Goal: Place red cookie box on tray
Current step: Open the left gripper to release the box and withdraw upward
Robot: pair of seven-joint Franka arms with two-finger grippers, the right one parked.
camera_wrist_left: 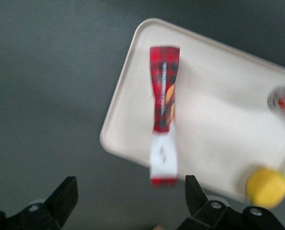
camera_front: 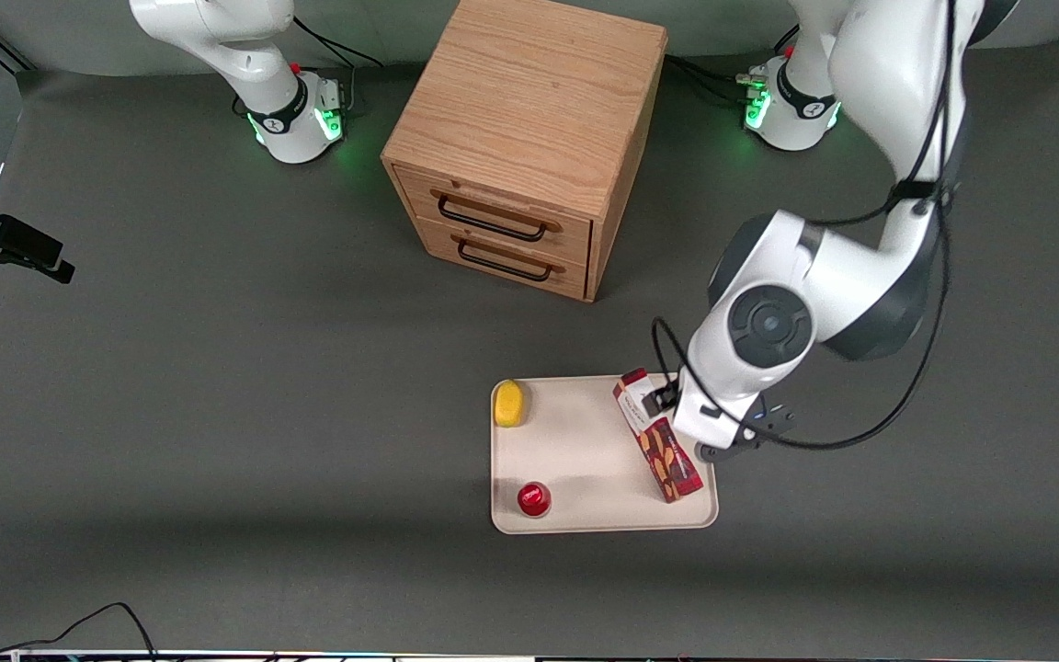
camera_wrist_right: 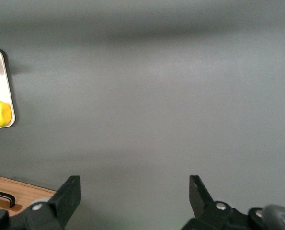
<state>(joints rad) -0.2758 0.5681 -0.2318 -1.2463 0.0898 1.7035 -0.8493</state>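
The red cookie box point(camera_front: 660, 446) lies flat on the cream-white tray point(camera_front: 585, 460), along the tray's edge toward the working arm's end of the table. Its white label end points away from the front camera and reaches just over the rim. My left gripper point(camera_front: 672, 405) hangs above that label end, open and empty, clear of the box. In the left wrist view the box point(camera_wrist_left: 164, 96) lies on the tray point(camera_wrist_left: 219, 120), and the gripper point(camera_wrist_left: 130, 199) has its fingers spread wide with the label end between them.
A yellow lemon point(camera_front: 510, 403) and a small round red-topped can point(camera_front: 533, 498) sit on the tray toward the parked arm's end. A wooden two-drawer cabinet point(camera_front: 529, 138) stands farther from the front camera. A black cable point(camera_front: 79, 625) lies near the table's front edge.
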